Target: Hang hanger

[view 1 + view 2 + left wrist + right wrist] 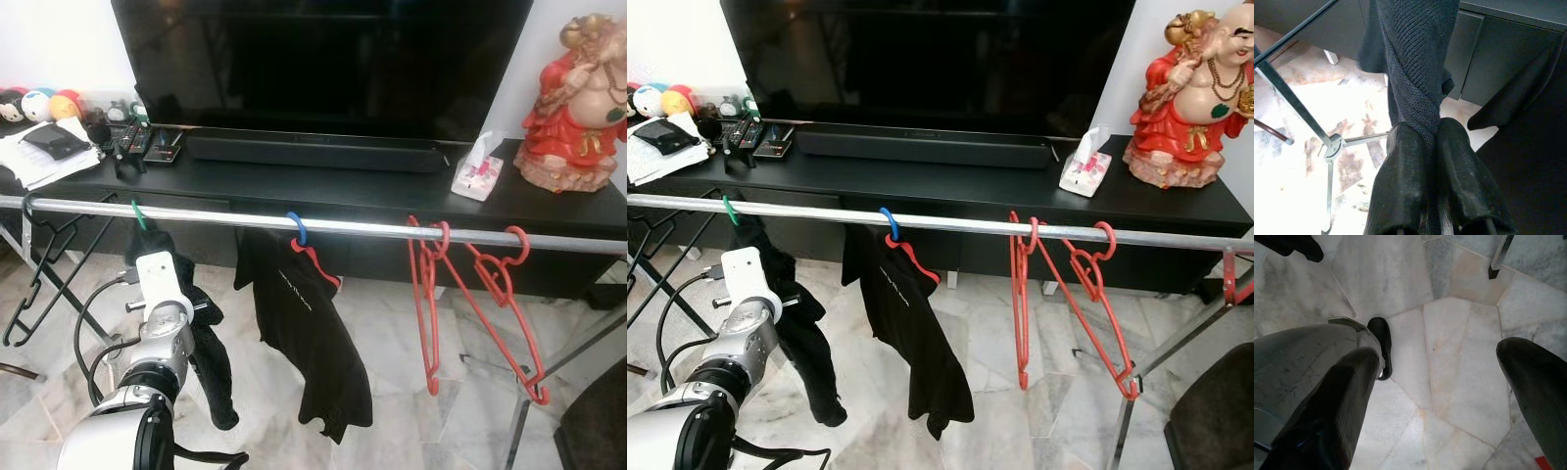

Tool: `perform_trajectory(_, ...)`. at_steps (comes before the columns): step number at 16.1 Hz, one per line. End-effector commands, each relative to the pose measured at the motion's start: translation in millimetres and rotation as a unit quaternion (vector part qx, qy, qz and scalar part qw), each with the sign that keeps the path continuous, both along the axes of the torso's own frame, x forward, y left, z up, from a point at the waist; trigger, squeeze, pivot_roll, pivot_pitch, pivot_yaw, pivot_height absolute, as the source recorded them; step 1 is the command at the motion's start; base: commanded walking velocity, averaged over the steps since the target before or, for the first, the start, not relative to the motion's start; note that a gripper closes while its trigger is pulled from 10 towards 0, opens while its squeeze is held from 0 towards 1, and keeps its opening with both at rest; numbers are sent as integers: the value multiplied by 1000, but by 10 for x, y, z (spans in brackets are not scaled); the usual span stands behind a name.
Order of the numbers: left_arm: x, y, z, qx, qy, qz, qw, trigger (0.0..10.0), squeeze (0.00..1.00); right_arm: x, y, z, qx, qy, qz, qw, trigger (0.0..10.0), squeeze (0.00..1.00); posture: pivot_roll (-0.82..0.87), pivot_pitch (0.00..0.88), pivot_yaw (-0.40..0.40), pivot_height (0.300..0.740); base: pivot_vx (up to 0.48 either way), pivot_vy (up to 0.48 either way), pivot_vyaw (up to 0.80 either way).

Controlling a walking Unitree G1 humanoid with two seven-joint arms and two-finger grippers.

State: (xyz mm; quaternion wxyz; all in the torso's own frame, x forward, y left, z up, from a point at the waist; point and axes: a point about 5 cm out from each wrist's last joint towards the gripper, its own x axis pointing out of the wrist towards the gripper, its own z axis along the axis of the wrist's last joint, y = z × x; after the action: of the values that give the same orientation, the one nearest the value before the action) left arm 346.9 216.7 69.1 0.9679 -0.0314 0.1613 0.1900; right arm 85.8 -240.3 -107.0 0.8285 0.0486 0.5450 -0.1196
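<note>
left wrist view: left gripper [1432, 142] fingers pinch dark garment [1418, 73].

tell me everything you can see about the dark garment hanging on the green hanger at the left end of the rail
The dark garment looks like a navy, ribbed knit. It hangs from a green hanger hooked over the metal rail, left of a black shirt. It droops in a long twisted strand toward the marble floor, ending well above it. The left gripper has its jaws shut on the twisted fabric partway down.
</note>
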Motion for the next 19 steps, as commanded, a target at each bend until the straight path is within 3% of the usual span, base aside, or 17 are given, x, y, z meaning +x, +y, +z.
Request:
perform_trajectory(1, 15, 16, 21, -1, -1, 5, 1000, 0, 0, -3, -22, 6, -3, -3, -6, 1000, 10000, 0, -59, 0, -31, 740, 0, 0, 0)
perform_trajectory(5, 9, 5, 12, -1, -2, 6, 1000, 0, 0, -3, -26, 7, -2, -3, -4, 1000, 10000, 0, -59, 0, -34, 740, 0, 0, 0)
perform_trajectory(8, 43, -14, 159, 9, -70, -6, 997, 0, 0, -7, -29, 7, -4, -2, -1, 1000, 10000, 0, -56, 0, -35, 740, 0, 0, 0)
perform_trajectory(9, 46, -60, 261, 20, -119, -34, 992, 0, 0, -10, -30, 7, -4, -1, 2, 1000, 10000, 0, -55, 0, -35, 740, 0, 0, 0)
perform_trajectory(10, 21, -104, 297, 39, -141, -54, 988, 4549, 0, -10, -31, 8, -4, -2, 2, 1000, 10000, 0, -48, 0, -35, 740, 0, 0, 0)
perform_trajectory(11, -2, -136, 311, 55, -151, -66, 985, 4549, 0, -11, -33, 8, -4, -2, 2, 1000, 10000, 0, -48, 0, -35, 740, 0, 0, 0)
perform_trajectory(12, -54, -169, 307, 62, -164, -77, 981, 10000, 0, -12, -33, 8, -4, -2, 4, 1000, 10000, 0, -47, 0, -35, 740, 0, 0, 0)
perform_trajectory(15, -229, -199, 233, 71, -172, -98, 978, 10000, 0, -16, -35, 8, -4, -1, 7, 1000, 10000, 0, -45, 0, -35, 740, 0, 0, 0)
perform_trajectory(19, -653, -175, 10, 88, -142, -129, 977, 10000, 0, -13, -39, 10, -2, 0, 14, 1000, 10000, 0, -36, 0, -37, 740, 0, 0, 0)
